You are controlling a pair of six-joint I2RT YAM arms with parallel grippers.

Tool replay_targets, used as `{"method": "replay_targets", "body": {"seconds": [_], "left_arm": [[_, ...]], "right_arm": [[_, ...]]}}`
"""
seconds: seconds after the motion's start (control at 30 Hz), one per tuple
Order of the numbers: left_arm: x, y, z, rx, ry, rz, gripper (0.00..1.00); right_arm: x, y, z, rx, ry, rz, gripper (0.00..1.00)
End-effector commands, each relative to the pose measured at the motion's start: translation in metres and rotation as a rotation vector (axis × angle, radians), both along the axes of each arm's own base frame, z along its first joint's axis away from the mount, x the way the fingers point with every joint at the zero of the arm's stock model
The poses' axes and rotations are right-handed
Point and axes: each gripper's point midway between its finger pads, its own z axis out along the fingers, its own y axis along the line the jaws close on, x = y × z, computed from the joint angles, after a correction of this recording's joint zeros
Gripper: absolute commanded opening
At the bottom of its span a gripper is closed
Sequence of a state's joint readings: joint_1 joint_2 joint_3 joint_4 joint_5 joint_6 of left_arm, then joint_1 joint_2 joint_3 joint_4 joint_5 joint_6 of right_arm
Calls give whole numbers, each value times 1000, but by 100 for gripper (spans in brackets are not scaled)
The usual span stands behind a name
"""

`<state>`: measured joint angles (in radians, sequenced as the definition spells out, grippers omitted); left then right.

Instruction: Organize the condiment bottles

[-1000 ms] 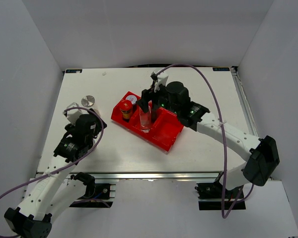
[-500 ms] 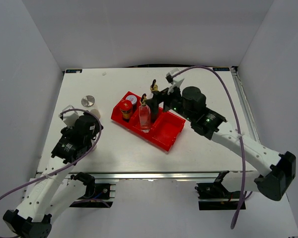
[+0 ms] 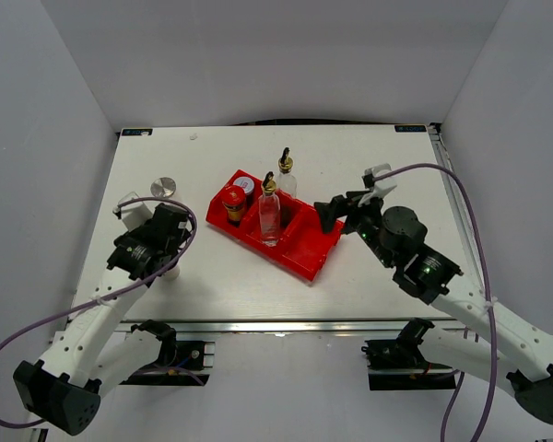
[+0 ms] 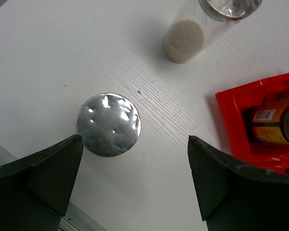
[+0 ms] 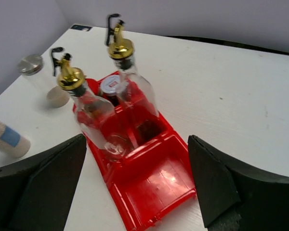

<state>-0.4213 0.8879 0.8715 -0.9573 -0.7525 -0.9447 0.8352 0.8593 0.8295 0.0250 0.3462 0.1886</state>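
Note:
Two tall clear bottles with gold spouts point(image 3: 270, 216) point(image 3: 285, 177) stand upright in the red bin point(image 3: 304, 258), beside a red-lidded jar point(image 3: 233, 203). In the right wrist view both bottles point(image 5: 94, 118) point(image 5: 135, 86) stand beyond my open, empty right gripper point(image 5: 137, 138), which hangs right of the bin point(image 3: 336, 210). My left gripper point(image 3: 166, 250) is open above a silver-capped shaker point(image 4: 108, 124), the cap near its left finger. A second shaker point(image 3: 163, 189) stands on the table farther back and also shows in the left wrist view point(image 4: 202, 29).
A small white-capped jar point(image 3: 245, 184) sits in the bin's far left corner. The bin's near right compartment point(image 5: 178, 185) holds nothing. White walls enclose the table on three sides. A metal rail point(image 3: 286, 324) runs along the near edge.
My right gripper has pulled back to the right, away from the two bottles, and both now stand free in the bin. My left gripper has shifted slightly nearer.

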Motion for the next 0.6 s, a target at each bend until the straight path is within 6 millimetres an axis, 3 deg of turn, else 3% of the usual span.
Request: {"method": "replay_targets", "body": {"seconds": [0.0, 0.13, 0.27, 0.3, 0.43, 0.53, 0.57], "left_arm": [[1, 16, 21, 4, -72, 116, 98], [3, 22, 34, 20, -96, 147, 98], [20, 22, 69, 20, -188, 152, 98], [30, 19, 80, 20, -211, 142, 98], [62, 13, 93, 27, -234, 129, 98], [91, 21, 93, 25, -237, 148, 98], [108, 10, 92, -42, -255, 83, 98]], "right_arm": [[7, -33, -1, 44, -15, -172, 89], [8, -63, -28, 30, 29, -317, 89], [7, -68, -27, 52, 8, -334, 89], [7, -67, -28, 47, 11, -330, 90], [9, -74, -37, 18, 22, -368, 89], [9, -77, -39, 4, 22, -381, 89], [8, -78, -39, 1, 20, -381, 89]]}}
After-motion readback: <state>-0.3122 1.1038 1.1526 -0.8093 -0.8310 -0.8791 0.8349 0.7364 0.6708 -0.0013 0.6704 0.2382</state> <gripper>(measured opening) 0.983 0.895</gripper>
